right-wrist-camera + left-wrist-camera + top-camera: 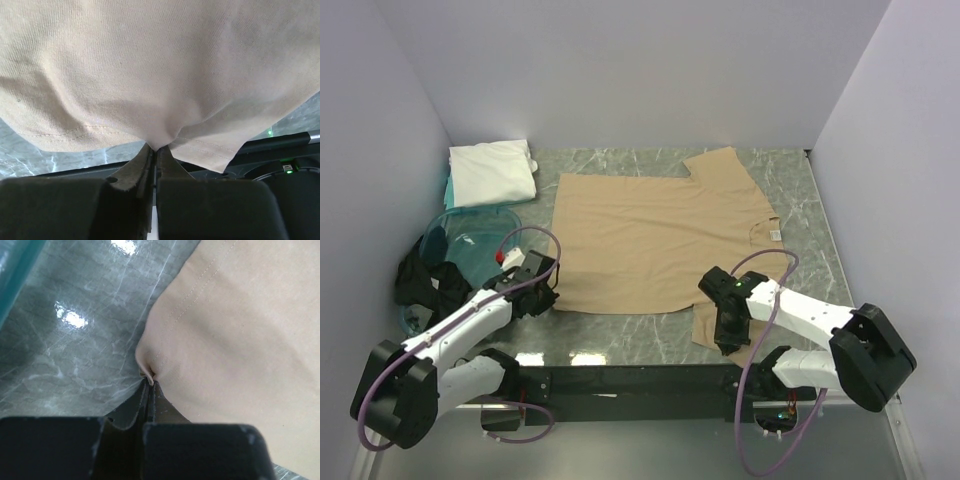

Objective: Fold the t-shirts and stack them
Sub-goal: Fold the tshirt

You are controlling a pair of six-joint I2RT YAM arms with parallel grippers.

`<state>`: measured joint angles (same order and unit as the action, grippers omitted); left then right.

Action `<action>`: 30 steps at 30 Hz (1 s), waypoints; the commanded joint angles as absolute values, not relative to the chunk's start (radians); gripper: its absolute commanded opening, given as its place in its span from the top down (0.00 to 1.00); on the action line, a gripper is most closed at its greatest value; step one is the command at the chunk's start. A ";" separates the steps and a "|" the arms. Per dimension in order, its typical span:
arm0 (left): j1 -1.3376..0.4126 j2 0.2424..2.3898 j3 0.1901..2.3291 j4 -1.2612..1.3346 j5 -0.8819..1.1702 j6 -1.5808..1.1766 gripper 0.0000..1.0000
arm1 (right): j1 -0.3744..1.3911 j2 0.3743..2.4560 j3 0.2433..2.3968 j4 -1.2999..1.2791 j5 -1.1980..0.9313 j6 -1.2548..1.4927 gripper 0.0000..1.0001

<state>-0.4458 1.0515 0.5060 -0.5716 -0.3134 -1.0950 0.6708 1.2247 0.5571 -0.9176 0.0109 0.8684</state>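
Note:
A tan t-shirt (650,240) lies spread flat on the marble table. My left gripper (542,293) is shut on its near-left hem corner, and in the left wrist view the tan cloth (230,340) bunches into my left gripper (150,379). At the shirt's near-right sleeve, my right gripper (730,335) is shut on the fabric. The right wrist view shows the tan cloth (150,75) draping up from my right gripper (159,148). A folded white t-shirt (492,172) rests at the far left corner.
A translucent teal tub (470,238) stands left of the tan shirt, with dark cloth (425,278) heaped in it. White walls enclose the table on three sides. The black base rail (640,380) runs along the near edge.

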 commanded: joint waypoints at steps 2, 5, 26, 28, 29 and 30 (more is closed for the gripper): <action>-0.446 1.065 0.561 -0.600 -0.344 -1.112 0.99 | 0.664 1.201 0.567 -0.923 0.051 0.842 1.00; -0.446 1.045 0.574 -0.641 -0.347 -1.121 0.99 | 0.673 1.129 0.598 -1.001 0.020 0.850 1.00; -0.446 0.870 0.547 -0.723 -0.321 -1.224 0.99 | 0.769 1.106 0.856 -1.345 0.158 0.877 1.00; -0.446 0.888 0.563 -0.707 -0.321 -1.206 0.99 | 0.761 1.120 0.877 -1.307 0.179 0.853 1.00; -0.446 0.896 0.577 -0.698 -0.325 -1.201 0.99 | 0.756 1.133 0.899 -1.293 0.183 0.842 1.00; -0.446 0.910 0.586 -0.681 -0.327 -1.197 0.99 | 0.738 1.140 0.910 -1.287 0.214 0.827 1.00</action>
